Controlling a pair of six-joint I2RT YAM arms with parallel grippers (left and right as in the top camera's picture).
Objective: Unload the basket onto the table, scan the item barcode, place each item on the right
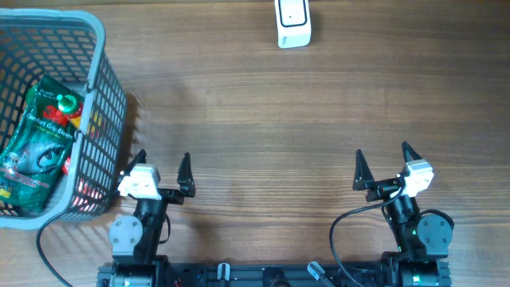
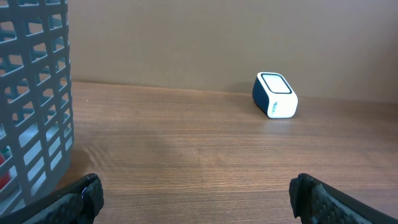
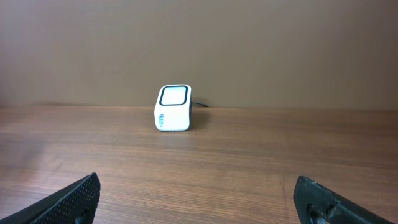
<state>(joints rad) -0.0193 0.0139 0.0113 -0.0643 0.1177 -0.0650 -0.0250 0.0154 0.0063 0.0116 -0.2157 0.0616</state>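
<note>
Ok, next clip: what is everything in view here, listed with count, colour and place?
basket: one, grey, on the table's left side
packet: one, green, inside the basket
red items: count unclear, inside the basket, partly hidden by the packet
scanner: one, white with a dark-outlined top, far edge of the table, centre-right
table: one, brown wood
cables: two, black, by the arm bases
left gripper: one, black fingers, open, empty, beside the basket
right gripper: one, black fingers, open, empty, near right
</note>
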